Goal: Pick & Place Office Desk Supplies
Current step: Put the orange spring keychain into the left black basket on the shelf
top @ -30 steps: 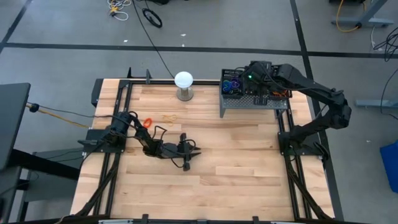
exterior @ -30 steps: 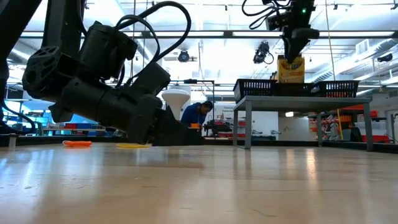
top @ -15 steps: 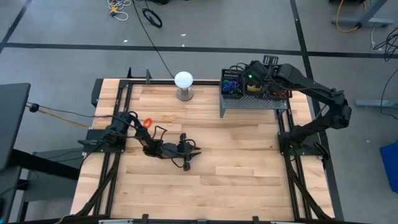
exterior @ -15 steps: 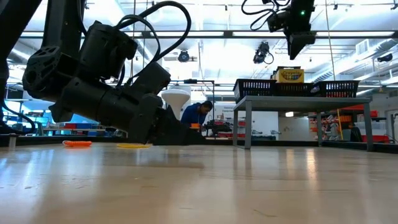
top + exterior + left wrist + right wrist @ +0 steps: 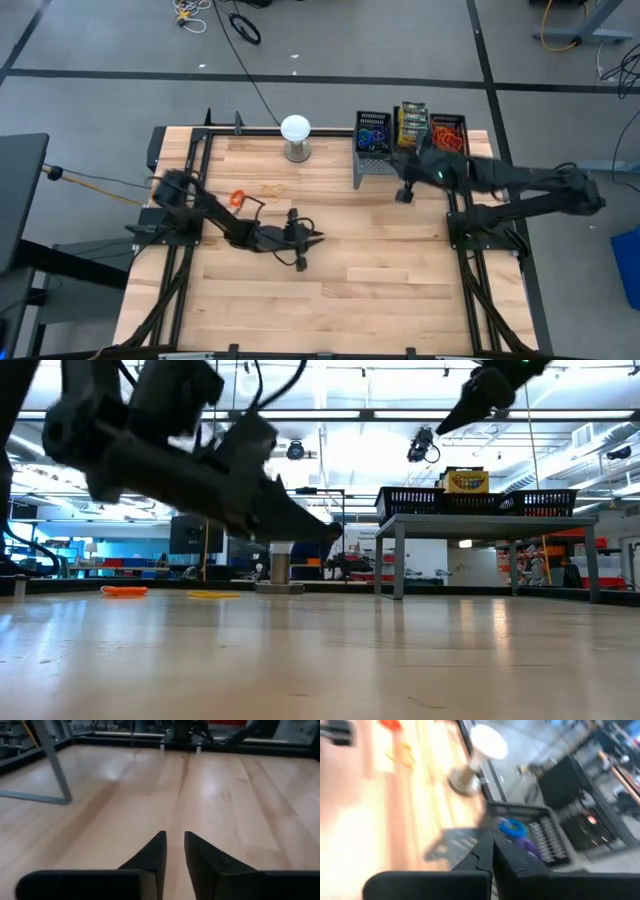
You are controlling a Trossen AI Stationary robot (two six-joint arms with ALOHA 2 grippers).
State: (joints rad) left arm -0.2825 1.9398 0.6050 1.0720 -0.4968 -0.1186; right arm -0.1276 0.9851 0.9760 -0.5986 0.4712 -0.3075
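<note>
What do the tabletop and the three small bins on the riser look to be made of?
Tabletop: apparently wood, pale planks with visible grain and a light sheen. Bins: black open mesh, seemingly metal or plastic; the look leaves it open. Riser: grey perforated sheet, probably metal.

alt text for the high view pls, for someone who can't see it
Overhead view of a wooden table: the right gripper, shut and empty, hangs just in front of a grey riser carrying three black mesh bins, the middle one holding crayon boxes. The left gripper is mid-table, with an orange rubber band and white globe behind it.
</note>
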